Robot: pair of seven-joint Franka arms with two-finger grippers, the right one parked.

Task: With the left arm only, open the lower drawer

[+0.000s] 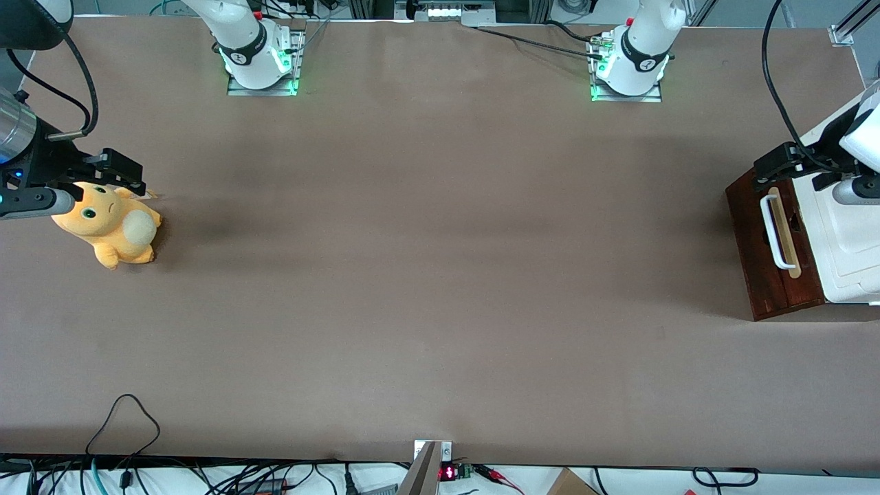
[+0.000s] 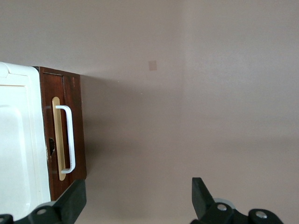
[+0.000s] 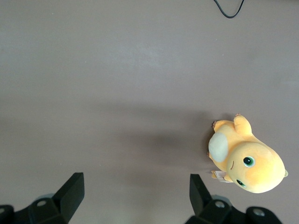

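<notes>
The left arm's (image 1: 856,148) end effector (image 1: 780,163) hovers above the lower drawer (image 1: 770,261) — fingers (image 2: 201,193) spread wide, holding nothing — white handle (image 2: 68,139) untouched, drawer closed.

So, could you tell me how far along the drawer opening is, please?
Nothing is done yet: the dark reddish-brown wooden lower drawer looks shut. The left arm's slim black tool hovers open above the cabinet's edge, apart from the white loop handle. Grasping and pulling remain.

We see the left arm (image 1: 849,148) reaching in at the working arm's end of the table, wrist tipped down, gripper (image 2: 139,198) hovering with fingers (image 2: 74,200) spread wide, holding nothing.
</notes>
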